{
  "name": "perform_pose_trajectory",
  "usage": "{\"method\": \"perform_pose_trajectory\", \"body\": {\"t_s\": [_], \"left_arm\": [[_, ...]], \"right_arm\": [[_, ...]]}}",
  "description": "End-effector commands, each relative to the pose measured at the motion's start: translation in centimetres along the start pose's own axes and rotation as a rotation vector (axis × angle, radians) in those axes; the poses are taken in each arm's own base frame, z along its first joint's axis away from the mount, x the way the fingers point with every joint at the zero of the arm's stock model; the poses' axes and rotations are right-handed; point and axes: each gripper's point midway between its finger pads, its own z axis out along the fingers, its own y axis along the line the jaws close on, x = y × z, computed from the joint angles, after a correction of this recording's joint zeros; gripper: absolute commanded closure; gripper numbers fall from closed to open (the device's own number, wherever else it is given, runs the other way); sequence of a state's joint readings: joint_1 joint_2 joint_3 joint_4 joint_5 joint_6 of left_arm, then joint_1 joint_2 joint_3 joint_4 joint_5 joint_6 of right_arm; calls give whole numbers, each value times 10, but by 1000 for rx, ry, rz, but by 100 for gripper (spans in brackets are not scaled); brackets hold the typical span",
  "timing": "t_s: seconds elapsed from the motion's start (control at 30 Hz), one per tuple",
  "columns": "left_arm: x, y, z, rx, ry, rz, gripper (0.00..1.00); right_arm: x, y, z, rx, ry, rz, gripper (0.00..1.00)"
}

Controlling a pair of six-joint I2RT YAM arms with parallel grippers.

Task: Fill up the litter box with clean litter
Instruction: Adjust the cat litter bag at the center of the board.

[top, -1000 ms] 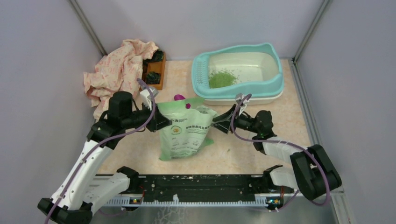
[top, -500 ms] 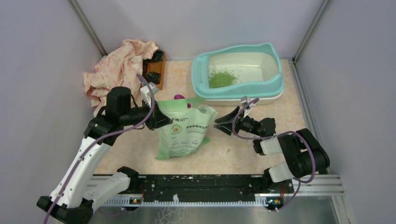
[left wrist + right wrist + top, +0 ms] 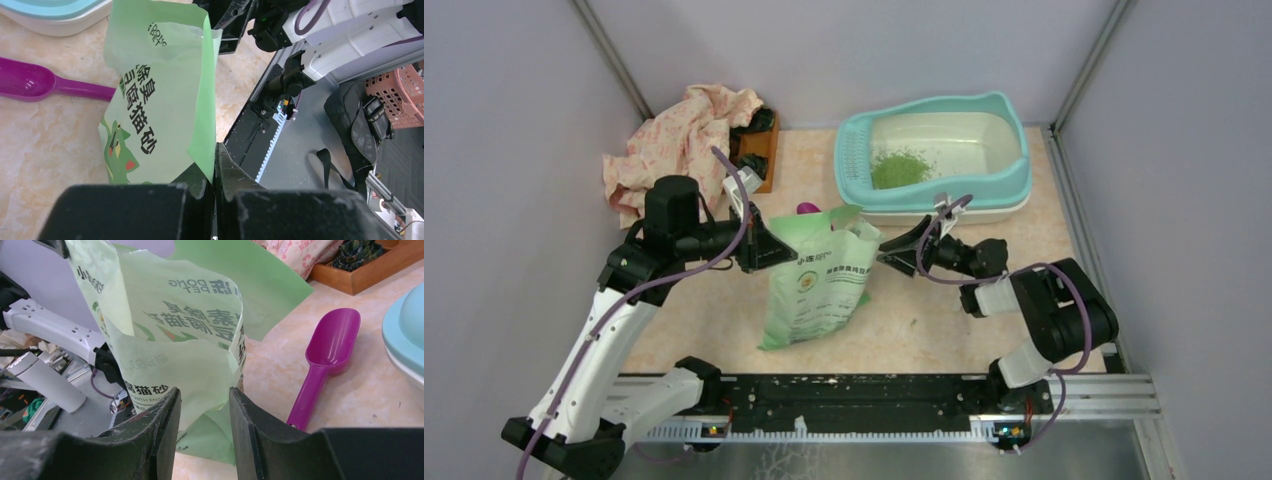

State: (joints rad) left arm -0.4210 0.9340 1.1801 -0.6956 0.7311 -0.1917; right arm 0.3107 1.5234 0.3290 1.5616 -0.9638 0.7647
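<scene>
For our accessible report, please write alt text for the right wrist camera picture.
A pale green printed bag stands just beyond two parted black fingers, showing between them. A purple scoop lies on the beige table to the right.

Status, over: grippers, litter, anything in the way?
Left gripper shut on bag edge; right gripper open, bag just beyond its fingers. Small clean litter pile in litter box. Purple scoop lies between bag and box.
</scene>
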Motion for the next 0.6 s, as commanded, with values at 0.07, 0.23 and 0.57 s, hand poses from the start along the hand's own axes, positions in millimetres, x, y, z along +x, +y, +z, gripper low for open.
{"method": "perform_pose_trajectory", "body": {"t_s": [0.07,0.23,0.57], "left_arm": [[-43,-31,-10,109,-137,126,98],[-38,-26,-10,81,-129,121,98],[-31,-7,-10,-21,-115,99,94]], "right_arm": [[-26,0,11,-70,-61,-145,59],[-27,-8,12,-34,-85,-147,59],[-30,-21,8,76,-84,-107,58]]}}
